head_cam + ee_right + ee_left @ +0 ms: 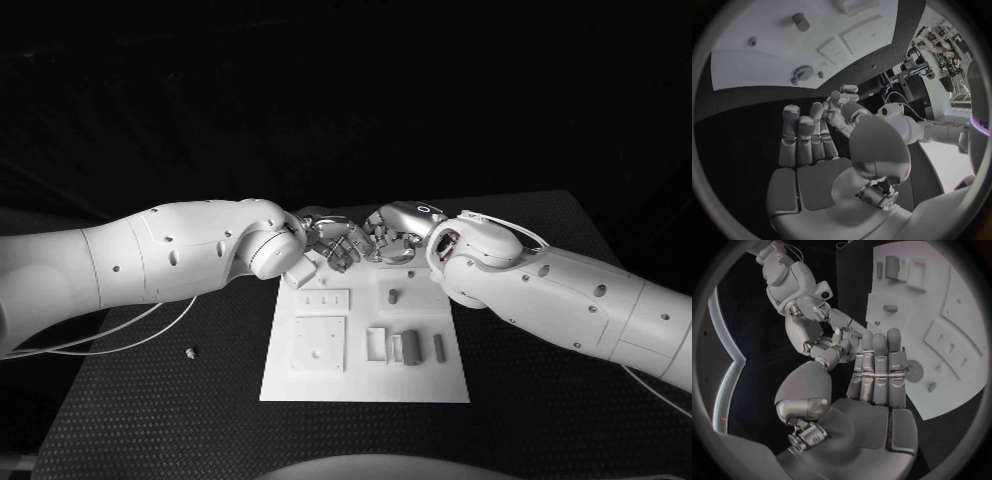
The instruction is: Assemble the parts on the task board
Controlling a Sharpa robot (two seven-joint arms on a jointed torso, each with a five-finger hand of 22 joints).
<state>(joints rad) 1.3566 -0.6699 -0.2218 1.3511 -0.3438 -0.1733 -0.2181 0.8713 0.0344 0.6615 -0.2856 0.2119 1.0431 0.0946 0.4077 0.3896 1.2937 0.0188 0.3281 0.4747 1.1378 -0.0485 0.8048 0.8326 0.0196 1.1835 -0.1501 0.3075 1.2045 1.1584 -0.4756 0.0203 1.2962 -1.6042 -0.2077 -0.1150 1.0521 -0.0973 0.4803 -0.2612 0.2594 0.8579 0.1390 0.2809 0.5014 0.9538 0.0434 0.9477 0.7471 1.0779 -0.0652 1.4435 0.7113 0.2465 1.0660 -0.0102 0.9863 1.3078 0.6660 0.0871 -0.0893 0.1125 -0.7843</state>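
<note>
The white task board (368,385) lies in the middle of the table. My two hands meet above its far end. The left hand (335,243) keeps its fingers (879,365) straight and together, with its thumb (826,360) reaching to the right hand (814,332). The right hand (397,235) also has straight fingers (804,135), and its thumb (842,112) reaches to the left hand (845,92). Where the tips meet, I cannot tell whether a part is pinched. A small gear (912,371) (803,74) lies on the board just below the hands. Both palms are bare.
Two grey pieces (410,347) lie at the board's near right. A short peg (392,296) (801,21) stands mid-board. A slotted plate (326,300) and a square plate (320,345) lie on the left. A small loose piece (192,352) lies on the table, left.
</note>
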